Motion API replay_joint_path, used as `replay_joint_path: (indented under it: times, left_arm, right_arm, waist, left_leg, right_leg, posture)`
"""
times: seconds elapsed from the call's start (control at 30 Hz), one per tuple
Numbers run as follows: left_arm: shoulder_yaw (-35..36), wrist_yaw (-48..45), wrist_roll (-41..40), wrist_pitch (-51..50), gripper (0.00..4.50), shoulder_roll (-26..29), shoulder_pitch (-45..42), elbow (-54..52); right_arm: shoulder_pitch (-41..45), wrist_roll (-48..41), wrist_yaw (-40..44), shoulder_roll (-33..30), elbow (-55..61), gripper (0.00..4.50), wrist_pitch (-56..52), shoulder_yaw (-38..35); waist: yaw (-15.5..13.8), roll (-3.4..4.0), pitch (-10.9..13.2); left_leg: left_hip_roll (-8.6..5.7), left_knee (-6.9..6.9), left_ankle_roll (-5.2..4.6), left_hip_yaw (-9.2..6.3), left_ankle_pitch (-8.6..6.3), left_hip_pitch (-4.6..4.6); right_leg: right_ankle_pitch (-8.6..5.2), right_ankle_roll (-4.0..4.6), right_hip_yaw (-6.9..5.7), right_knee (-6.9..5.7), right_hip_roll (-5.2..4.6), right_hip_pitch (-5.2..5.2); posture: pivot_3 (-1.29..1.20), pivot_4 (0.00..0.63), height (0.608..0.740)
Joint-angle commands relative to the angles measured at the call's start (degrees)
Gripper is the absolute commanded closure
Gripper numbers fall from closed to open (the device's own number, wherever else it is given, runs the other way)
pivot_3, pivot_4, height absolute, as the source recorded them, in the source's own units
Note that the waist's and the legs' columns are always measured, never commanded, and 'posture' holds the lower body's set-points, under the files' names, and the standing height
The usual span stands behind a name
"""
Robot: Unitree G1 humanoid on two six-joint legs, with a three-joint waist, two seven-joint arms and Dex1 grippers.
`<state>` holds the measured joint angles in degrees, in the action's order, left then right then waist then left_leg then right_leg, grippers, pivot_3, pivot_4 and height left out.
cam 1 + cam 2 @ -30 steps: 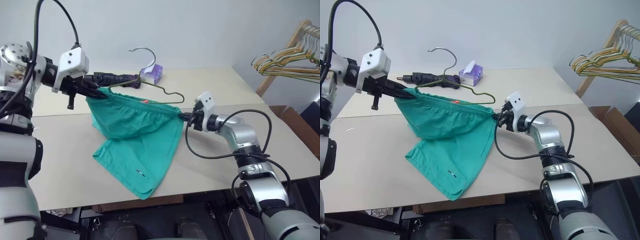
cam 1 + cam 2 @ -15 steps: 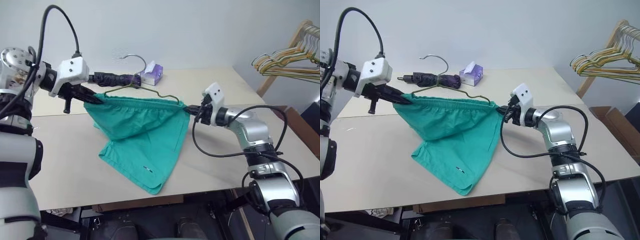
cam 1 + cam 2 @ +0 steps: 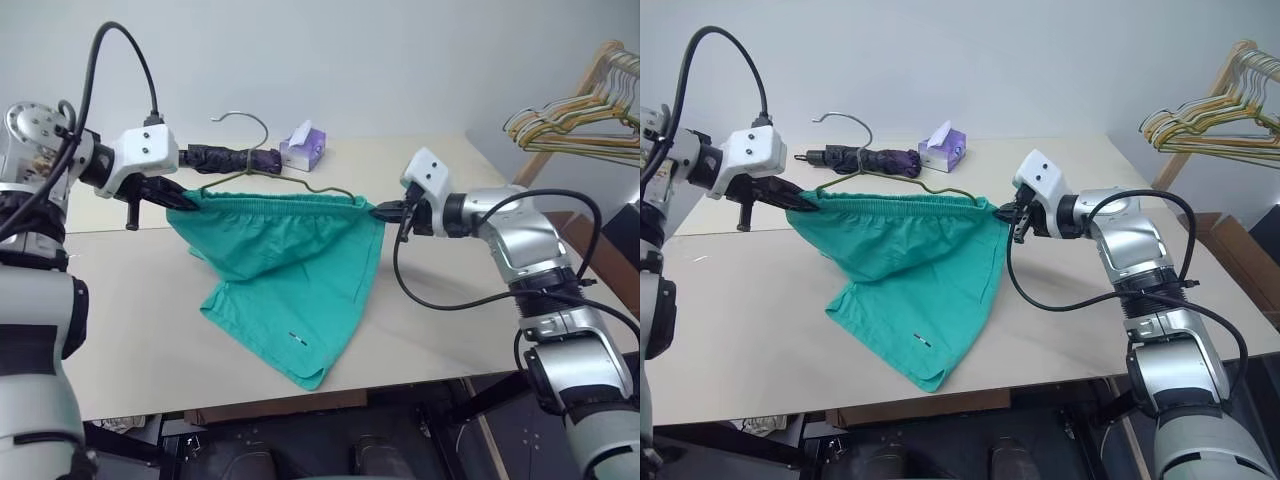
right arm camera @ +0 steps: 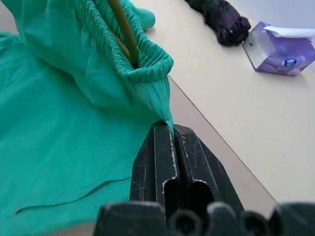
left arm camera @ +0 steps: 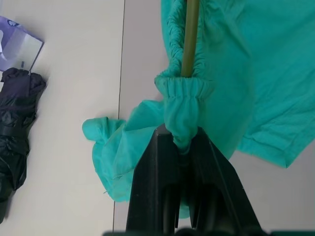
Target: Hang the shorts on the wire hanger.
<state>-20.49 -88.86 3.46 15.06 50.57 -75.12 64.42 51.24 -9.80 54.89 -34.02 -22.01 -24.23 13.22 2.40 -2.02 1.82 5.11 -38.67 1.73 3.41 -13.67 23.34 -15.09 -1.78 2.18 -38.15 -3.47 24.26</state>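
Note:
The teal shorts (image 3: 285,270) hang stretched between my two grippers above the table, legs drooping onto the tabletop. My left gripper (image 3: 188,200) is shut on the waistband's left end, seen close in the left wrist view as gathered elastic (image 5: 183,110) pinched between the black fingers (image 5: 152,167). My right gripper (image 3: 383,210) is shut on the waistband's right corner (image 4: 152,83). The wire hanger (image 3: 262,176) sits with its olive bar inside the waistband (image 5: 190,34), its shoulders and hook (image 3: 243,120) rising above the shorts.
A dark folded umbrella (image 3: 235,158) and a purple tissue pack (image 3: 302,148) lie behind the shorts on the beige table (image 3: 480,300). A bunch of coloured hangers (image 3: 575,125) hangs on a wooden rack at the far right.
My right gripper rose and rolled, pulling the waistband taut and level. The hanger settled lower, its bar now inside the waistband; the hook swung left. The left gripper barely moved.

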Motion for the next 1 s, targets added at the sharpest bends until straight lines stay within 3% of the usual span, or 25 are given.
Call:
replay_joint_path:
  times: [0.03, 0.5, 0.87, 1.0]
  left_arm:
    - [1.84, 0.91, 2.94, -0.30, 4.50, 3.76, 0.11, 1.13]
    - [2.19, 2.03, 5.53, -0.97, 4.50, 5.60, -0.37, 1.29]
    - [-2.89, 9.82, 14.61, 0.08, 4.50, 2.61, -0.50, 1.79]
    - [-4.95, 15.41, 19.09, 0.01, 4.50, 2.29, -1.57, 3.75]
  right_arm:
    - [0.97, 3.65, -1.17, -4.04, -4.73, 4.46, 0.57, -2.16]
    - [3.88, 6.71, -3.45, -3.79, -13.99, 4.46, 6.18, 0.85]
    - [7.70, 6.24, -2.32, -3.07, -2.64, 4.46, 5.38, 0.56]
    - [7.62, 10.58, -2.32, -3.36, -4.48, 4.46, 7.71, 3.51]
  waist:
    - [-0.10, 0.00, 0.00]
    - [-0.15, 0.00, 0.00]
    - [-0.15, 0.00, 0.00]
    - [-0.12, 0.00, 0.00]
  left_leg:
    - [0.00, 0.00, 0.00, 0.00, 0.00, 0.01]
    - [0.00, 0.00, 0.00, 0.00, 0.00, -0.01]
    - [0.00, 0.00, 0.00, 0.00, 0.00, -0.01]
    - [0.01, 0.00, 0.00, 0.00, 0.00, -0.01]
  right_leg:
    - [0.00, 0.00, 0.00, 0.00, 0.00, 0.01]
    - [0.00, 0.00, 0.00, -0.01, 0.00, 0.01]
    - [0.00, 0.00, 0.01, -0.04, 0.00, 0.01]
    - [0.00, 0.00, -0.01, -0.03, 0.00, 0.01]
  posture:
    - [0.05, 0.000, 0.740]
    - [0.06, 0.000, 0.740]
    - [0.04, 0.000, 0.740]
    - [0.03, 0.000, 0.740]
